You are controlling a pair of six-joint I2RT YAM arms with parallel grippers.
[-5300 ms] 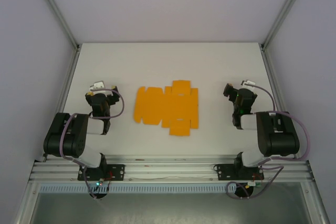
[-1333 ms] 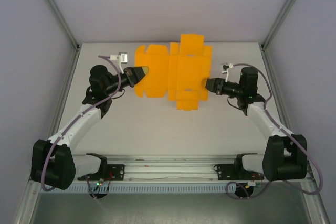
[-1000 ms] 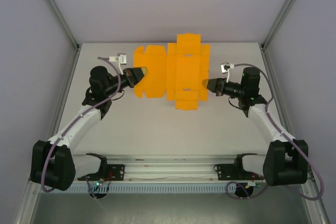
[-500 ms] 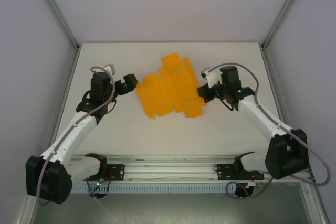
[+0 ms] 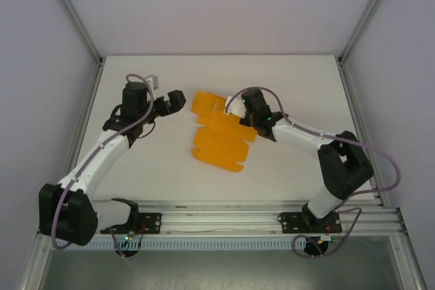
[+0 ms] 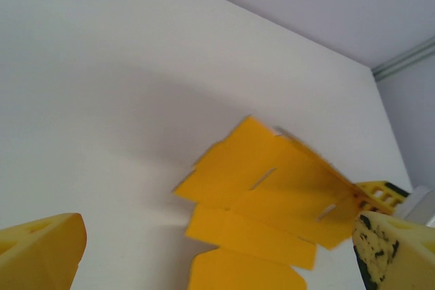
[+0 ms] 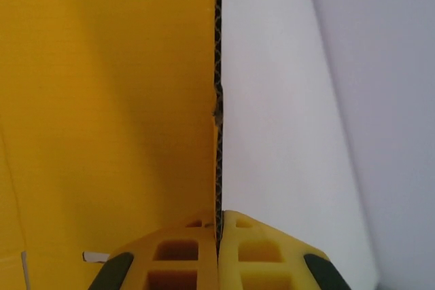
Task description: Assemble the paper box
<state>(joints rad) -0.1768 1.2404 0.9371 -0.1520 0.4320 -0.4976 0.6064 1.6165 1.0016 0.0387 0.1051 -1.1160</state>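
Note:
The paper box [image 5: 219, 135] is a flat orange die-cut sheet with flaps and slots, lying crooked and partly lifted near the middle of the table. My right gripper [image 5: 247, 115] is shut on the sheet's right edge; in the right wrist view the card edge [image 7: 218, 66] runs straight up from between the pressed jaws [image 7: 219, 225]. My left gripper [image 5: 175, 102] stands open just left of the sheet, apart from it. In the left wrist view the sheet [image 6: 272, 188] lies ahead between the spread yellow fingers [image 6: 41, 252].
The white table [image 5: 136, 168] is fenced by grey side walls and slanted aluminium posts [image 5: 75, 18]. A metal rail [image 5: 217, 219] with the arm bases runs along the near edge.
My left gripper has let go of the sheet and opened wide. The right gripper has swung the sheet down and toward the table's middle, turning it so that it now lies crooked.

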